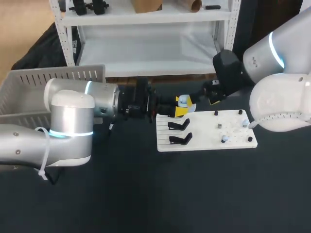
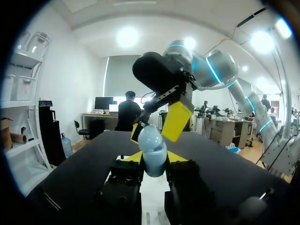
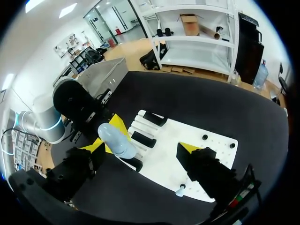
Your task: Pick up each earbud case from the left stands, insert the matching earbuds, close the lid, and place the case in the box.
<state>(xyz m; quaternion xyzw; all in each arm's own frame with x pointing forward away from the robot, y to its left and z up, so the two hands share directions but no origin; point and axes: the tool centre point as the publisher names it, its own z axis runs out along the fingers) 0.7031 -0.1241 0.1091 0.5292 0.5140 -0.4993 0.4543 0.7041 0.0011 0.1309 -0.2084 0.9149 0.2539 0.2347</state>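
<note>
The black desk (image 1: 146, 194) carried a grey slatted plastic box (image 1: 29, 85) well behind the left end effector (image 2: 153, 158). A flat white board (image 1: 233, 138) lay below and ahead of that end effector, and two black stands (image 1: 180, 140) on the near part of the board were unoccupied.

The pale blue, rounded, glossy plastic earbud case (image 2: 152, 150) was off the stands, in the air above the board's near edge. It was clamped upright between the yellow tips of the left end effector, which was closed on it from two sides.

- **Handling:** The case was judged light and rigid. Its smooth curved shell could slip or rotate under a loose pinch.
- **Hold point:** The lower body was judged the correct place to grip, which would leave the hinged upper part free. Whether the lid stood open could not be determined.

The left arm (image 1: 92, 99) lay extended almost horizontally, wrist level, with its fingers pointing toward the right arm (image 1: 272, 53). The right arm reached in from the opposite side and angled downward.

The right end effector (image 3: 140, 151) stood wide open and held nothing. One of its yellow fingers was just beyond the top of the case, with no contact visible.
</note>
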